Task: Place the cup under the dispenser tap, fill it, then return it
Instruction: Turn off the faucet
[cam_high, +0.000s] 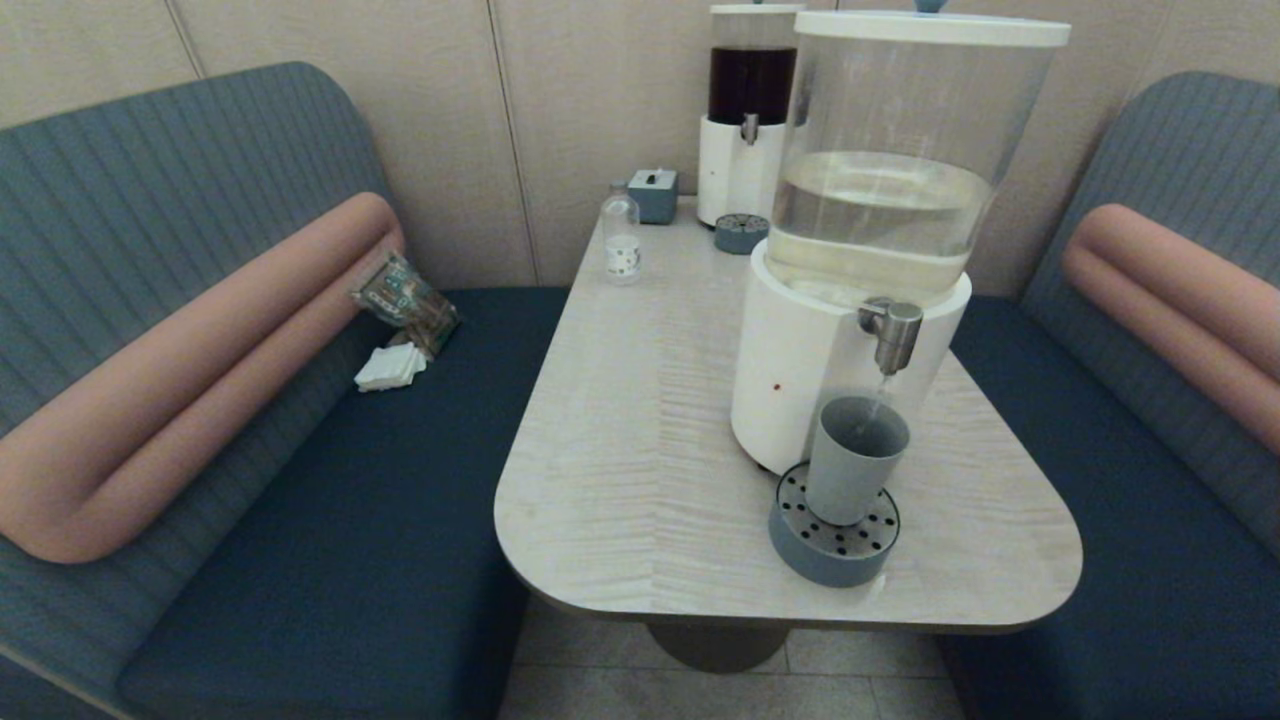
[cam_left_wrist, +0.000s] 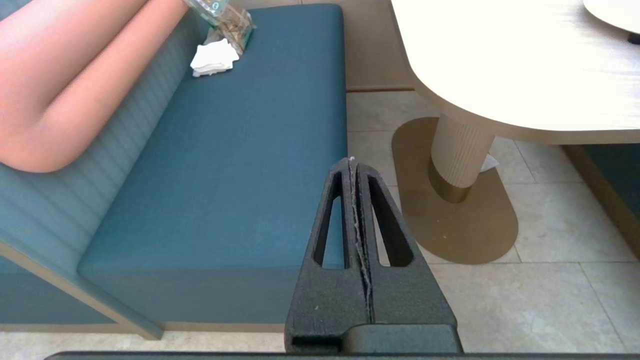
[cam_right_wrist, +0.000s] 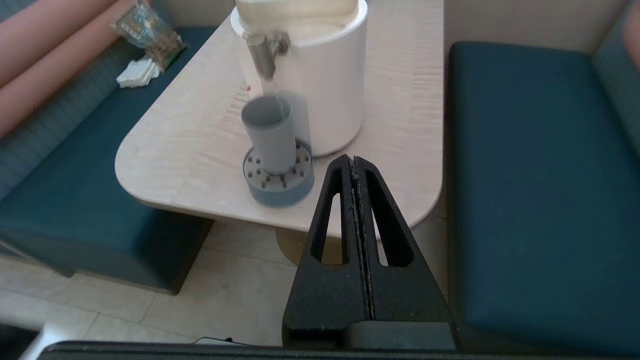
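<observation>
Now standing upright on the round drip tray (cam_high: 833, 540): the cup (cam_high: 853, 460), right under the dispenser tap (cam_high: 893, 334), with a thin stream of clear liquid falling from the spout into its mouth. Mounted on the white base of the big dispenser (cam_high: 860, 250), that tap, below a clear tank roughly half full of colourless liquid. Touched by neither gripper, the cup, alone on the tray near the front right edge of the table (cam_high: 640, 450). Parked low and off the table, the left gripper (cam_left_wrist: 353, 162), fingers pressed together with nothing between them, hanging over the floor tiles beside the blue bench seat (cam_left_wrist: 240, 165) and near the table's pedestal (cam_left_wrist: 460, 155). Likewise pulled back from the table edge, the right gripper (cam_right_wrist: 352, 159), fingers closed flat against each other and empty, pointing toward the cup and tray but well apart from them. Farther back on the table: a smaller dispenser of dark liquid (cam_high: 748, 110) with its own small drip tray (cam_high: 741, 233), a small clear bottle (cam_high: 621, 238) and a grey tissue box (cam_high: 654, 193). Lying on the left bench: a snack packet (cam_high: 405, 300) and a folded white napkin (cam_high: 390, 368).
</observation>
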